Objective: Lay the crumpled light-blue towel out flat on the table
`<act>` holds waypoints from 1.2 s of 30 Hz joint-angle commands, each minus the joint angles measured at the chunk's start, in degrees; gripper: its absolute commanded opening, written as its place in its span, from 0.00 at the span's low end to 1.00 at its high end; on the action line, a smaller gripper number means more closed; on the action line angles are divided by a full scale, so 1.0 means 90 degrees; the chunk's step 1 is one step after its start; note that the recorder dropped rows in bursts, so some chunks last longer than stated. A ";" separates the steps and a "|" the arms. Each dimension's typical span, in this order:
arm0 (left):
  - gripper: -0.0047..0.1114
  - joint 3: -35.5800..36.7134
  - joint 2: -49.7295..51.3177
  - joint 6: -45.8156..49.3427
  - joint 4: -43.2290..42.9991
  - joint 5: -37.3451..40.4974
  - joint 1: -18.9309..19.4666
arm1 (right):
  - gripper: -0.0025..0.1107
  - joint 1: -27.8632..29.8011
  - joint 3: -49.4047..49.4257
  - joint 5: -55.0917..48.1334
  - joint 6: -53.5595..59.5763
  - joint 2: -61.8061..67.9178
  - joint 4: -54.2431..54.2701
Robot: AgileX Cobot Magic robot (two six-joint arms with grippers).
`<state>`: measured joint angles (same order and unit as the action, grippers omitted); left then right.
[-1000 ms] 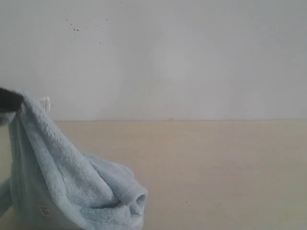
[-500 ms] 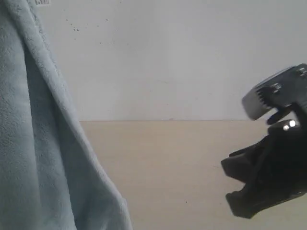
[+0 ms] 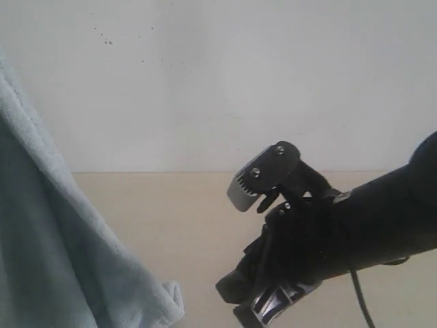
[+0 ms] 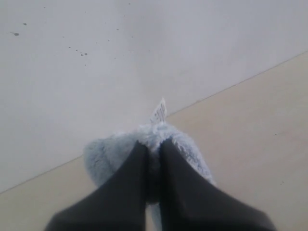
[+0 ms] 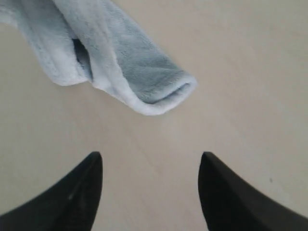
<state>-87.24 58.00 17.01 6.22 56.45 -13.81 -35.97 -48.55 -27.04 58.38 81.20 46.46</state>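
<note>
So the left claw [image 4: 153, 144] was clamped tight on a bunched-up bit of the towel [image 3: 61, 260]. In the left wrist view the two dark fingers [image 4: 137, 185] sat almost together with pale blue fluff squeezed between them and puffing out on both sides. A little white label [image 4: 159, 110] stuck up just past the fingertips.

From the exterior view, the towel hung down the left side as one long drape. It came in from the left edge of the frame and ran at a slant down toward the surface [image 3: 171, 225]. Its lower end [image 3: 171, 301] was rolled over into a soft rounded fold down near the surface, though I honestly couldn't tell if it was touching or just above.

The right claw [image 5: 151, 156] was spread wide open with nothing between its fingers, just bare beige surface. In the right wrist view that same rolled end of the towel [image 5: 163, 91] lay a bit ahead of the fingertips, clearly apart from both.

The right arm [image 3: 355, 225] came in from the right edge of the exterior view, dark and bulky, with a grey camera housing [image 3: 263, 178] on top. It stayed well to the right of the towel. Behind it all was a plain white wall [image 3: 239, 82].
</note>
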 commanded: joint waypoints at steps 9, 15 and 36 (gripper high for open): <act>0.07 -0.0087 -0.0185 -0.0276 -0.0476 0.0330 -0.0016 | 0.52 -0.0005 -0.1206 -0.1308 0.3617 0.1579 0.2354; 0.07 -0.0087 -0.0185 -0.0276 -0.0507 0.0343 -0.0016 | 0.52 -0.0177 -0.1652 -0.1628 0.3898 0.2167 0.2350; 0.07 -0.0087 -0.0263 -0.0265 -0.0604 0.0379 -0.0016 | 0.04 -0.0514 -0.1912 0.0067 0.4858 0.3277 0.2649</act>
<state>-87.61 56.46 15.29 0.86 59.94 -13.81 -40.54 -65.18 -28.46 101.83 110.78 69.53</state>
